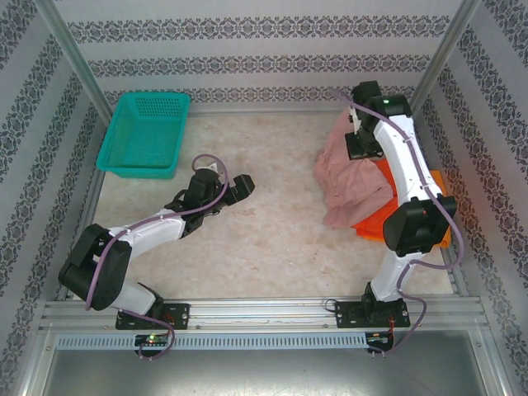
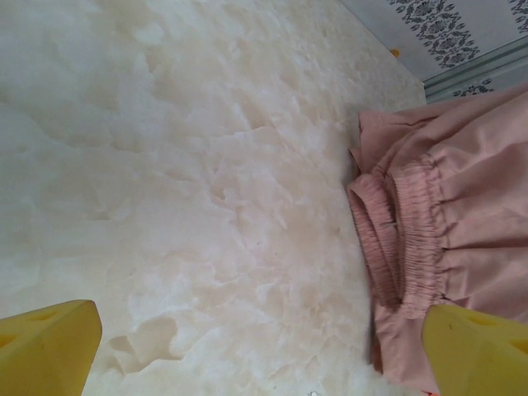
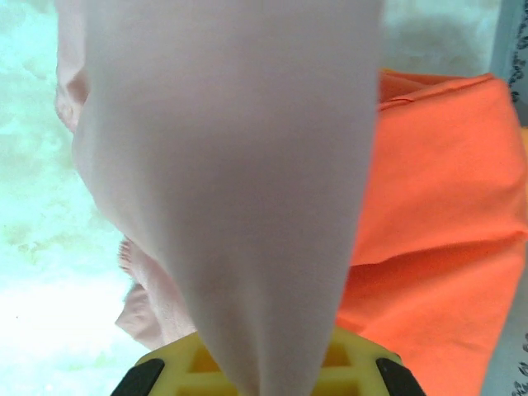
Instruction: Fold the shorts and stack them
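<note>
In the top view the left fingers (image 1: 244,186) hang low over the middle of the desk (image 1: 272,239). The left wrist view shows them spread wide, one yellow tip in each lower corner, with only bare desk between them; they hold nothing and touch nothing. On the right side, nearest to the arm bases, the orange shorts (image 1: 373,224) lie flat on the desk against the right arm, and I cannot tell if this is one piece or two. The pink shorts (image 1: 351,186) lie partly over them and spread to the left on the desk, crumpled, with the gathered elastic waistband (image 2: 412,235) turned toward the left arm. Farther back, the right fingers (image 1: 360,147) are closed on the upper part of the pink shorts and hold it raised, so the cloth hangs down from them in a smooth, taut fold in the right wrist view. A teal basket (image 1: 144,132) stands at the far left of the desk, well apart from the shorts.
</note>
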